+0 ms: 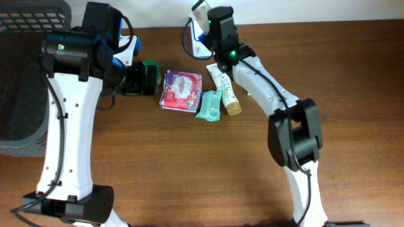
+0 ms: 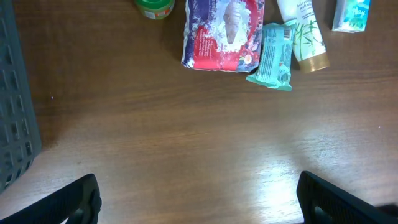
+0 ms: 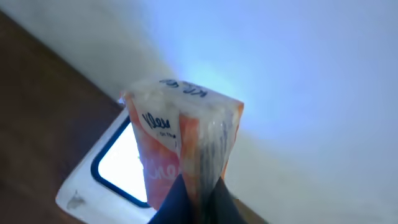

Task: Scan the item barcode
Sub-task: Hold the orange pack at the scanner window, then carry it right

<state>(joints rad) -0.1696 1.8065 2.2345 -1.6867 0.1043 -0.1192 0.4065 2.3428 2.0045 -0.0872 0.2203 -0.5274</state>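
Nearest your right wrist camera, an orange-and-white packet (image 3: 180, 143) is standing upright. The right gripper (image 3: 196, 194) is pinching its lower seam with the dark fingers (image 3: 169, 202) closed tight against it. The packet's lettering is blurring too much to read, and I cannot make out a barcode on the faces showing. Behind and below it, the scanner (image 3: 87, 186) is glowing by the wall (image 3: 298, 74), and the frame edge is cutting off its lower part.

From overhead you are losing the packet entirely (the right wrist is covering it). Only a corner of the scanner is showing there, at the back edge of the table (image 1: 189, 170).

The left gripper (image 2: 199, 200) is hanging above bare wood with its jaws spread fully apart and nothing between them. Only the finger ends are entering that frame. Its camera is showing:

- a red pouch (image 2: 221, 34)
- a teal sachet (image 2: 273, 56) touching the pouch
- a tube (image 2: 305, 37)
- a green item (image 2: 154, 7), cropped at the top
- a small carton (image 2: 352, 14), also cropped, which I cannot pick out from overhead

A dark basket (image 1: 25, 63) is sitting at the left, partly out of frame.
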